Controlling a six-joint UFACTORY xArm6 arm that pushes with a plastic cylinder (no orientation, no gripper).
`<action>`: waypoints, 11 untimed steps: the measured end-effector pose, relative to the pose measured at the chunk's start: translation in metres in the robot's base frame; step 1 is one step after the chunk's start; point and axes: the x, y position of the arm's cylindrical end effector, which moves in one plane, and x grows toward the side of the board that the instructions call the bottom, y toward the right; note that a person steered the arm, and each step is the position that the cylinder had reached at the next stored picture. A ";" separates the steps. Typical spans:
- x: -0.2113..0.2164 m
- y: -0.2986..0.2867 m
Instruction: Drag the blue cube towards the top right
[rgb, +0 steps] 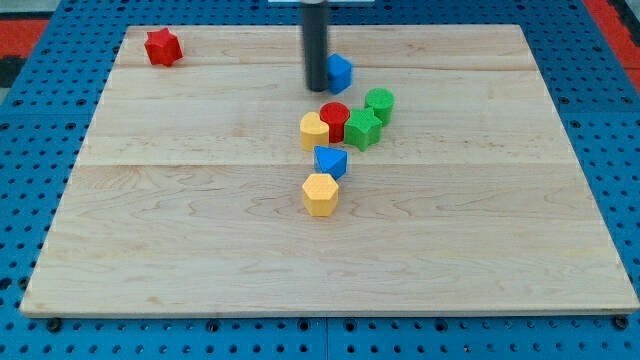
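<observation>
Toward eleven o'clock on the table (200, 250), close to its far-left corner, a red star-like block (163, 47) sits alone, well apart from everything else. Bare wood runs from it across the whole left half down to the near edge. Near the middle, a yellow hexagonal block (320, 194) lies nearest the view's bottom, with a blue triangular block (330, 160) just beside it at one o'clock. Above them, a yellow block (314, 130) touches a red cylinder (334, 119); a green block (362, 129) presses against the cylinder's right, and a green cylinder (379, 104) sits at one o'clock from that.

At twelve o'clock the dark rod comes down from the top edge, and my tip (315, 88) rests just left of the blue cube (340, 73), touching or nearly so. The arm carries no pincer, only this rod, so no open or closed state can be told. The cube lies near the far edge, above the cluster and clear of it. Open wood stretches from the cube rightward to the far-right corner, and the right side is bare too.
</observation>
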 end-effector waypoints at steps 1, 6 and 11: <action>-0.040 0.035; -0.019 0.103; -0.019 0.146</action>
